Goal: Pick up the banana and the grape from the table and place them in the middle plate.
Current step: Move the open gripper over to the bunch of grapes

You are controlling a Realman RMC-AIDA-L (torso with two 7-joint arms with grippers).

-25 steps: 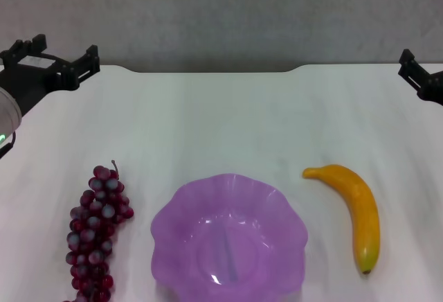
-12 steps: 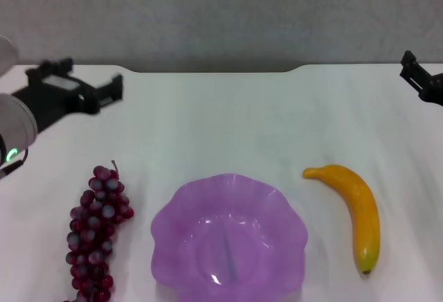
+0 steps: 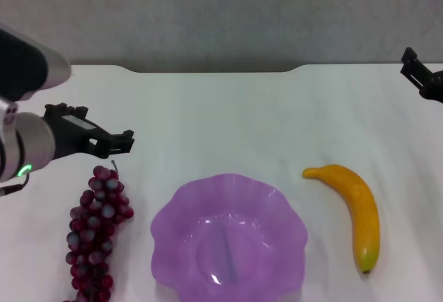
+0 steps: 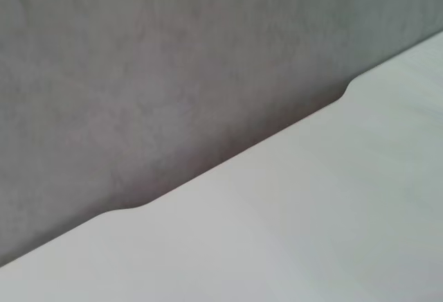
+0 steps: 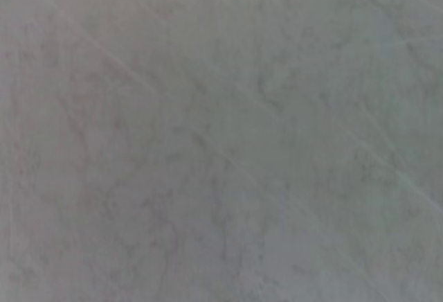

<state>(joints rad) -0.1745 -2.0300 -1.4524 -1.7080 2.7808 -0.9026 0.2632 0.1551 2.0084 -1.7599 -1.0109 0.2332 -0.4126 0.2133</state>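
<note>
The grape (image 3: 97, 236), a long dark red-purple bunch, lies on the white table (image 3: 228, 122) at the near left. The middle plate (image 3: 173, 208), translucent purple with a wavy rim, sits at the near centre and holds nothing. The banana (image 3: 358, 212) lies to the right of the plate, its dark tip toward me. My left gripper (image 3: 102, 129) is open and empty, hovering just beyond the stem end of the grape. My right gripper (image 3: 423, 80) shows only partly at the far right edge, well beyond the banana.
A grey wall (image 3: 221, 11) runs behind the table's notched far edge (image 4: 235, 153). The left wrist view shows only that edge and the wall. The right wrist view shows only a plain grey surface.
My left arm has moved from the far left corner toward me and to the right, ending just beyond the grape bunch. The right arm, the fruit and the plate have not moved.
</note>
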